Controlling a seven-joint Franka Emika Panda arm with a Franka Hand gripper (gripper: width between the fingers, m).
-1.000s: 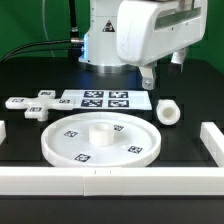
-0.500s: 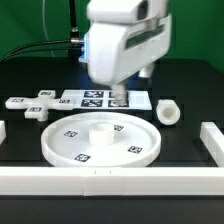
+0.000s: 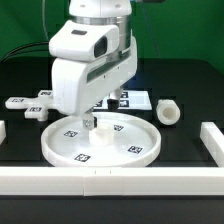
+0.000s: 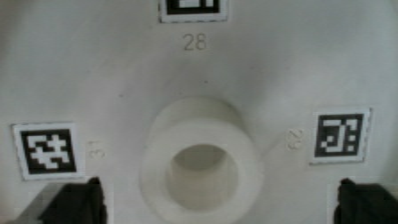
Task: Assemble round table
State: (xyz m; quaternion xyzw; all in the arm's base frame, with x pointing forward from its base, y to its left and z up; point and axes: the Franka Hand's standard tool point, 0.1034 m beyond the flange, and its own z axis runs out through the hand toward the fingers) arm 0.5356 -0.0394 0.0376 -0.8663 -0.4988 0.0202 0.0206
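The round white disc lies flat on the black table in the middle, with square tags on its face. My gripper hangs just above its central hub, which the arm partly hides. In the wrist view the hub sits between my two dark fingertips, which stand wide apart, open and empty, over the disc's face. The short cylindrical leg lies on the exterior view's right. The cross-shaped foot lies on the exterior view's left, partly behind the arm.
The marker board lies behind the disc, mostly hidden by the arm. White border blocks stand along the front, at the exterior view's right and at the left edge.
The arm has swung from the back toward the exterior view's left and come down over the disc's hub. The parts have not moved.
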